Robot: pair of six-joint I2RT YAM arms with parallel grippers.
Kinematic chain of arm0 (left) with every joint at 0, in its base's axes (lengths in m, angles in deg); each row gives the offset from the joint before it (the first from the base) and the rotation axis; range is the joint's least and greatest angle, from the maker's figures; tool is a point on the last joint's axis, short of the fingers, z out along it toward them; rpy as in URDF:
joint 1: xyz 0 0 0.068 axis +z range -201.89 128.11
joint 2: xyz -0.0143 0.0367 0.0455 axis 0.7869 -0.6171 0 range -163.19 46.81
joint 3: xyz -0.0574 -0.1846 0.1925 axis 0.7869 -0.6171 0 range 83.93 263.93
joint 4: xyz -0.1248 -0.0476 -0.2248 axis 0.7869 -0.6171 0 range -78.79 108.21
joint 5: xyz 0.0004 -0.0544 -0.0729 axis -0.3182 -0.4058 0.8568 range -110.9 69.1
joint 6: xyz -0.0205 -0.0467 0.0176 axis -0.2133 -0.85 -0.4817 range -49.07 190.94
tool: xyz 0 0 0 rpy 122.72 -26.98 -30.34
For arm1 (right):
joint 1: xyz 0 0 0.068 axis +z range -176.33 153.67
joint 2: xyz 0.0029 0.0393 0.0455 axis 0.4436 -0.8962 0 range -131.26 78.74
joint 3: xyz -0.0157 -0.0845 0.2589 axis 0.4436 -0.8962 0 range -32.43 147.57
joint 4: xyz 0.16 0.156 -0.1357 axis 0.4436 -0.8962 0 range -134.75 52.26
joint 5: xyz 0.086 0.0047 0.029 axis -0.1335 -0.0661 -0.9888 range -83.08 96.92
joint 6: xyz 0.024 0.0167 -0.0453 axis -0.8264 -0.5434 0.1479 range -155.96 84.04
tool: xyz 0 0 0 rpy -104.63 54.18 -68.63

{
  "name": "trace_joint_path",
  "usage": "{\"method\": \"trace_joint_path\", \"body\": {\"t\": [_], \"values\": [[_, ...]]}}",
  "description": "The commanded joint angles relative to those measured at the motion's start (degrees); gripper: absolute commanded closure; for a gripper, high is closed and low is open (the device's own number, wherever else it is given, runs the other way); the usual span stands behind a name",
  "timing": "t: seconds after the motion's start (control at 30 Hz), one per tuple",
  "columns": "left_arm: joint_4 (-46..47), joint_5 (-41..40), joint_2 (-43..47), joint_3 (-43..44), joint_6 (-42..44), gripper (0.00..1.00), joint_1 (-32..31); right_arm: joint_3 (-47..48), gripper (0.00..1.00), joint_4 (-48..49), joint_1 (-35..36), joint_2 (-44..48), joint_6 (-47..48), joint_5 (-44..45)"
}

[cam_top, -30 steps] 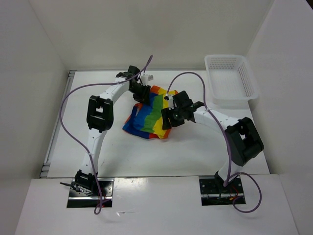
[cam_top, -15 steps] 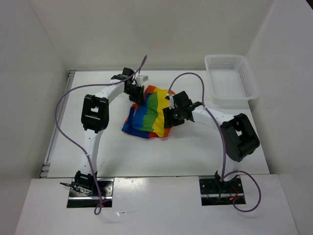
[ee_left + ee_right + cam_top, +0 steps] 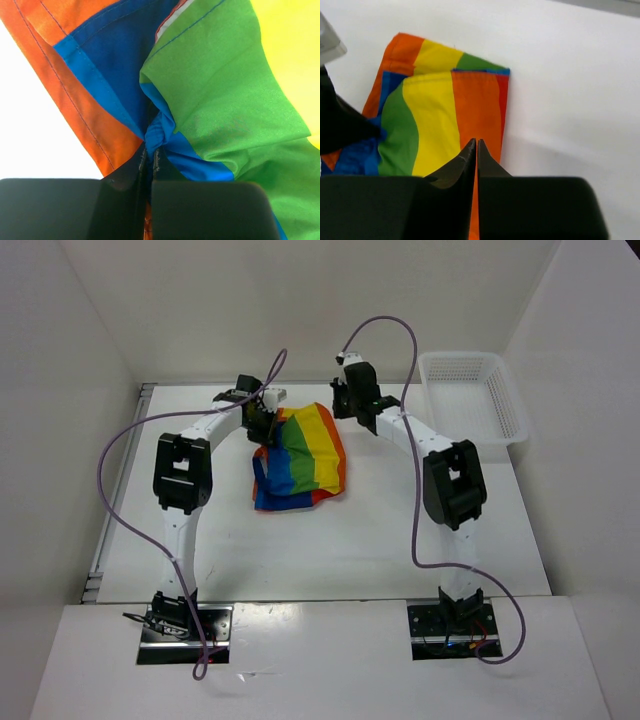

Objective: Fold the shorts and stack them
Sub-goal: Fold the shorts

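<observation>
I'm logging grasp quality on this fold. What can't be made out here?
- Right wrist view: the right gripper is shut over the shorts; its fingers hide part of the fabric below.
- Left wrist view: the left gripper pinches a blue fold; frame edges cut off the rest.
- Top view: lower layers hidden under the folded top layer.

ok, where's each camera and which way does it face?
Top external: above and behind the bases, looking down at the white table; left arm and right arm in full.
Left wrist: on the left arm, looking along the left hand, pinching the rainbow-striped fabric shorts.
Right wrist: on the right arm, over the shut right hand, down at the shorts.
Shared: all three show the shorts.
</observation>
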Motion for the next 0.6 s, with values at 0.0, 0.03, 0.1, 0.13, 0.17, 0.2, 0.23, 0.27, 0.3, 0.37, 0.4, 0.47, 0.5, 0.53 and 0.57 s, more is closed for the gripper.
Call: {"method": "trace_joint_path", "body": {"t": [0.0,0.03,0.1,0.13,0.17,0.2,0.23,0.27,0.3,0.37,0.4,0.47,0.5,0.53,0.57], "values": [[0.0,-0.7,0.5,2.1,0.4,1.00,-0.3,8.2,0.96,3.1,0.2,-6.2,0.5,-1.5],[0.0,-0.7,-0.1,2.9,0.4,1.00,-0.3,10.0,0.98,3.1,0.2,-7.6,0.5,-1.5],[0.0,-0.7,-0.1,3.6,0.4,0.99,0.2,15.7,1.00,2.4,0.9,-12.2,0.0,-2.0],[-0.5,-1.2,-0.1,3.6,0.4,0.98,0.2,17.2,1.00,1.9,0.9,-13.4,0.0,-2.5],[-0.5,-1.2,-0.1,3.6,0.4,0.98,0.2,18.1,1.00,1.9,1.5,-15.3,-0.5,-2.5],[-0.5,-1.2,-0.1,3.6,0.4,0.96,0.2,18.8,1.00,1.9,1.5,-15.8,-1.3,-2.5],[-0.5,-1.7,-0.1,3.6,0.4,0.95,0.2,18.8,1.00,1.9,2.1,-15.8,-1.3,-2.5],[-0.5,-1.7,-0.1,3.6,0.4,0.95,0.2,18.8,1.00,1.4,2.1,-16.3,-2.7,-2.5],[-0.5,-1.7,-0.1,3.6,0.4,0.95,0.2,18.8,1.00,1.4,2.6,-16.3,-2.7,-3.1],[-0.5,-2.3,-0.1,3.6,0.4,0.93,0.2,18.3,1.00,1.4,2.6,-16.3,-4.1,-3.1],[-0.5,-2.3,-0.1,3.6,0.4,0.93,0.2,18.3,1.00,1.4,2.6,-17.0,-4.1,-2.2],[-0.5,-2.3,-0.1,3.6,0.4,0.93,0.2,18.8,1.00,1.4,2.6,-17.5,-5.2,-0.8],[-0.5,-2.3,-0.1,3.6,0.4,0.93,0.2,18.8,1.00,1.4,2.6,-18.1,-5.7,0.4],[-0.5,-2.3,-0.1,3.6,0.4,0.93,0.2,18.8,1.00,1.4,2.6,-19.0,-6.2,3.8],[-0.5,-2.3,-0.1,3.0,0.4,0.93,0.2,18.8,1.00,1.4,2.6,-19.5,-6.2,6.1]]}}
